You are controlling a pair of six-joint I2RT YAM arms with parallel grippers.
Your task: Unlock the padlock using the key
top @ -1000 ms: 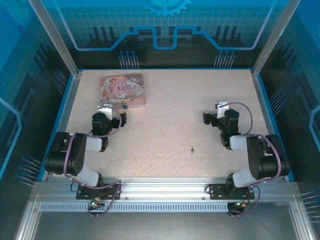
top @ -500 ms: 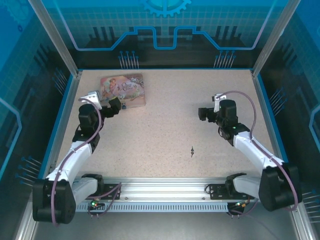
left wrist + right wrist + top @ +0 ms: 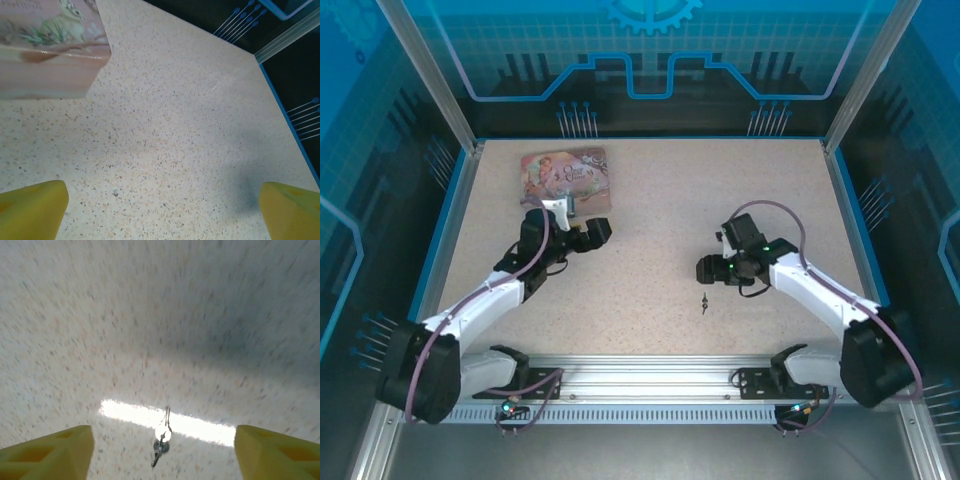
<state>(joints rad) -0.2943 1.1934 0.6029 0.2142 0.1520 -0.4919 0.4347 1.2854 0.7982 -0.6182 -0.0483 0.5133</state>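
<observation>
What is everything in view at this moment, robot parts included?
Table: one, speckled beige, fills the floor of the cell.
Walls: several panels, see-through blue, around the table.
Rail: one, silver, along the table's near edge.
Tin: one, pink with pictures, far left part of the table.
Key: one, small and metallic, flat on the table right of centre.
Left gripper: one, black with yellow fingertips, open, by the tin's near right corner, apart from it.
Right gripper: one, black with yellow fingertips, open, just beyond the key, not touching it.
</observation>
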